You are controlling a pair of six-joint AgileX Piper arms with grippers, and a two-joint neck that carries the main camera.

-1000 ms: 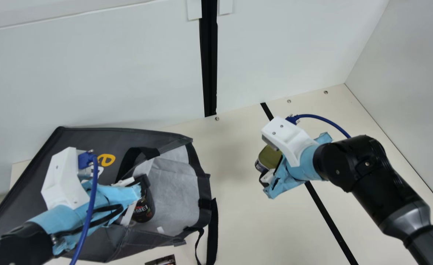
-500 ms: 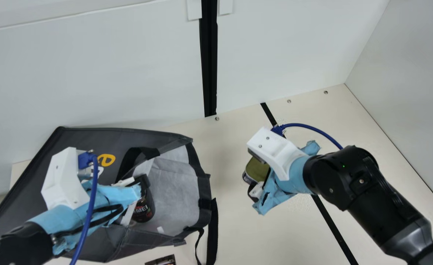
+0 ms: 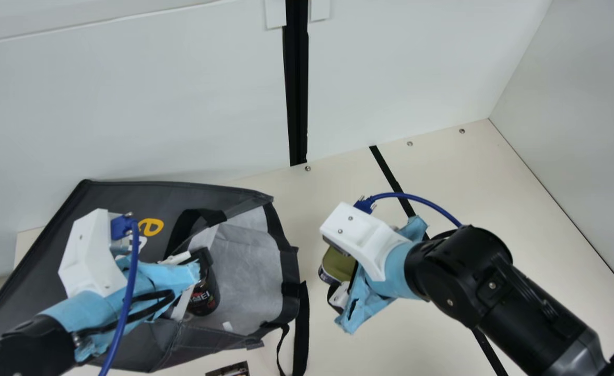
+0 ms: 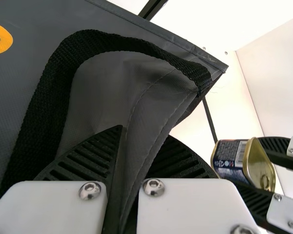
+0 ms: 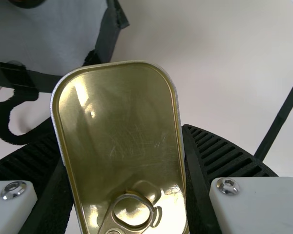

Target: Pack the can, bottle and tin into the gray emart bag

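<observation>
Gold tin point(image 3: 338, 264) | partly behind right hand point(image 3: 341, 295) | dark object point(image 3: 231, 370) cut off

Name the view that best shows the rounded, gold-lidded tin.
Right wrist view: the tin shows its lid and pull ring close up, in the right gripper. The left wrist view shows its printed side and lid, farther off; the main view, a partly hidden lid.

Our rounded black arm joints point(image 3: 456, 274), a silvery collar point(image 3: 579, 355) on our right arm point(image 3: 539, 318), torn light-blue wrapping point(image 3: 397, 263) at our wrists, angular white housings point(image 3: 362, 235), dark-blue cables point(image 3: 128, 292), black ribbed fingers point(image 4: 90, 158), white plates point(image 4: 49, 209) with round silver screws point(image 4: 90, 190)
</observation>
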